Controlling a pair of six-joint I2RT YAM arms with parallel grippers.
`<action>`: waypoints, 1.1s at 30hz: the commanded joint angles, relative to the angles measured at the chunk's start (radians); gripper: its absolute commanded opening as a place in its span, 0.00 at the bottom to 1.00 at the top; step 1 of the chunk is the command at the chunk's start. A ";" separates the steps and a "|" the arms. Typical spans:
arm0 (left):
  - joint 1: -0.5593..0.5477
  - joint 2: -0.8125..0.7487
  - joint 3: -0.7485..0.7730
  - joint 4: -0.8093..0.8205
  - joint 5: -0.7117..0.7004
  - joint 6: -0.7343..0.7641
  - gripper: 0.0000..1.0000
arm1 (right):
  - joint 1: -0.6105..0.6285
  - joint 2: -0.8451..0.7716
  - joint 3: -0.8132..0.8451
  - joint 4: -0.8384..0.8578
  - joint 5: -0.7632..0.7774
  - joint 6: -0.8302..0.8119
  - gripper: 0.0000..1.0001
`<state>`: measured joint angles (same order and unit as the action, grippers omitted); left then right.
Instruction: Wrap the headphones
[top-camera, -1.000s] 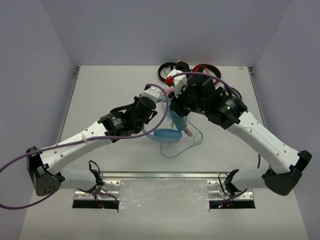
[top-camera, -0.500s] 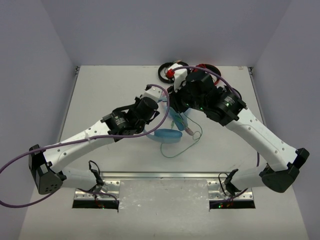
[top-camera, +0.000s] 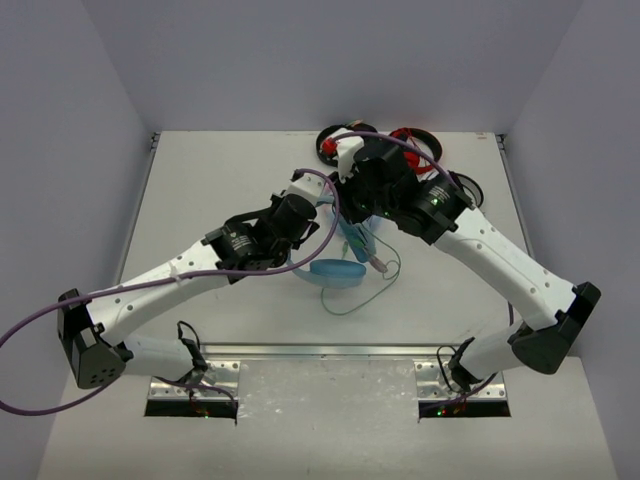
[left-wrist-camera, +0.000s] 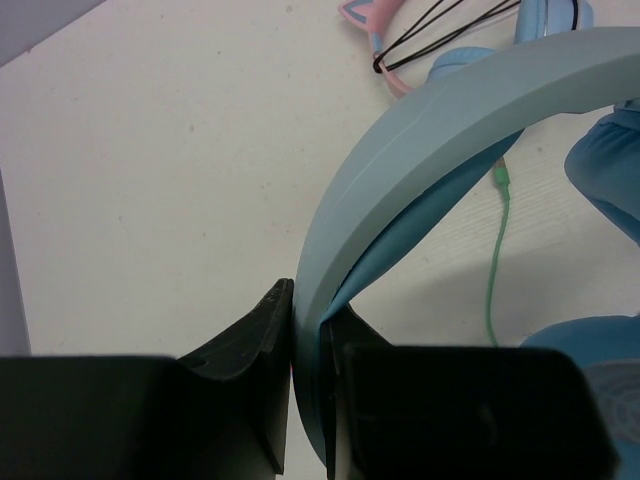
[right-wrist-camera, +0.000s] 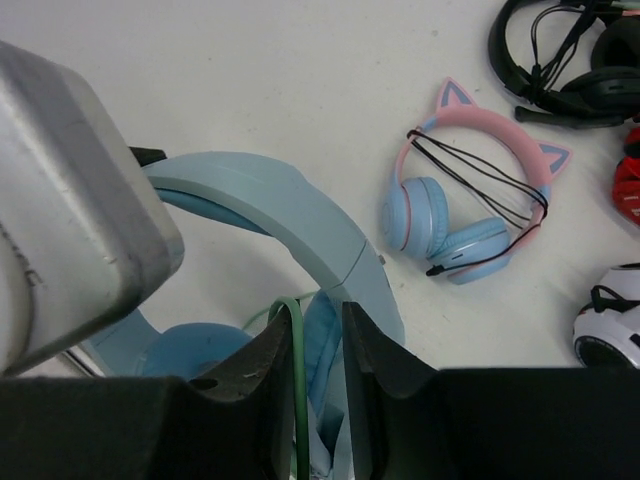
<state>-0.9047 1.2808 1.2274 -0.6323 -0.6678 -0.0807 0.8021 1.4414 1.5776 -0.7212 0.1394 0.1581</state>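
The left gripper (left-wrist-camera: 308, 400) pinches the headphones (left-wrist-camera: 440, 130) band, arching toward 2 o'clock; the right gripper (right-wrist-camera: 318, 390) seems partly open around the green cable (right-wrist-camera: 298, 400).

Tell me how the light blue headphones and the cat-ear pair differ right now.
The light blue headphones are held up by the left gripper; the cat-ear pair lies flat and untouched on the table. The light blue headphones have a plain blue headband; the cat-ear pair has a pink one with ears. The first trails a green cable; the second's black cord is wound across its band. Both have round blue cups.
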 joint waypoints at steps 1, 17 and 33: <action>-0.010 -0.063 0.034 0.103 0.010 -0.036 0.00 | -0.003 -0.006 0.041 0.012 0.098 -0.012 0.24; -0.010 -0.201 0.032 0.157 0.095 -0.036 0.00 | -0.254 -0.222 -0.252 0.189 -0.101 -0.086 0.39; -0.010 -0.327 0.296 0.085 0.247 -0.419 0.00 | -0.392 -0.291 -0.849 1.202 -0.676 0.135 0.01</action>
<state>-0.9047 1.0203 1.4136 -0.6945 -0.4896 -0.3180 0.4141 1.1103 0.7597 0.1242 -0.4248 0.1921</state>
